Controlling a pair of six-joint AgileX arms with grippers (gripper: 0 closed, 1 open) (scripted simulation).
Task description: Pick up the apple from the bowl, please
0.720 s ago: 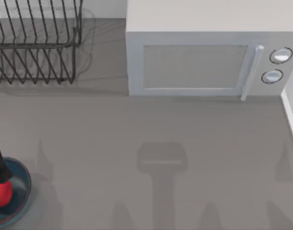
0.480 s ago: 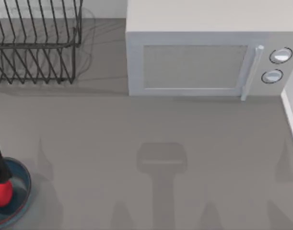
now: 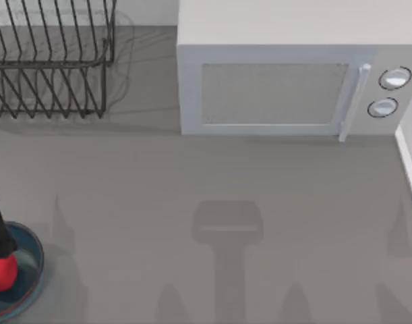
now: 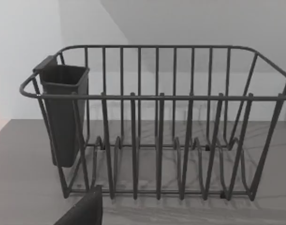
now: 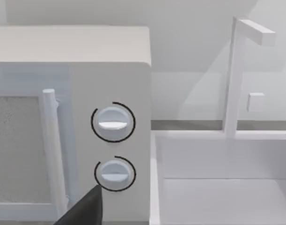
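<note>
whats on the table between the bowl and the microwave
Nothing: in the top view the grey table between the bowl, holding the apple, and the microwave is bare, crossed by faint shadows.

A dark wire dish rack (image 4: 157, 140) spans most of the frame, standing upright on the grey desk (image 4: 21, 187). Its far wall is a row of vertical bars under a curved top rail, and a horizontal rail runs across the near side at mid-height. Along the rack's floor, looped wire dividers stand in a line from left to right. A dark, square-mouthed cutlery cup (image 4: 62, 115) hangs on the rack's left end, hooked over the rail and tapering downward. Behind the rack rises a pale wall (image 4: 21, 56). At the bottom edge, left of centre, a dark angled piece of the left arm's jaws (image 4: 84, 211) juts into the frame.
</note>
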